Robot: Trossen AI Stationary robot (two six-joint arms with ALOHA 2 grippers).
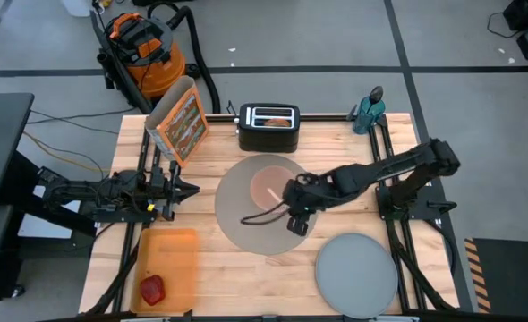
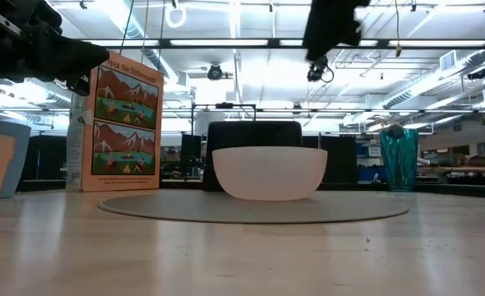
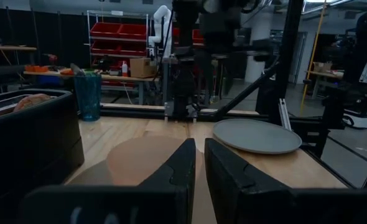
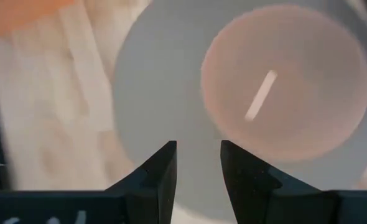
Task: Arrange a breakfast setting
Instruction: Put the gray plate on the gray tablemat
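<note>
The pink bowl (image 1: pixel 268 188) stands by its base on the round grey-brown mat (image 1: pixel 246 224) at the table's middle; both also show in the low view, bowl (image 2: pixel 269 171) and mat (image 2: pixel 144 205). A pale streak (image 4: pixel 261 94) lies inside the bowl; I cannot tell whether it is the spoon. My right gripper (image 4: pixel 198 165) hovers above the mat's near-right part, beside the bowl, pointing down, slightly open and empty. The grey plate (image 1: pixel 356 264) lies flat at the front right. The red apple (image 1: pixel 151 289) sits in an orange tray (image 1: pixel 170 255). My left gripper (image 3: pixel 199 165) waits shut at the left. The teal cup is in the high view.
A black toaster (image 1: pixel 268 127) stands behind the mat. A cereal box (image 1: pixel 182 121) stands at the back left, and a teal cup of utensils at the back right corner. Bare wood shows between the mat and the plate and along the front edge.
</note>
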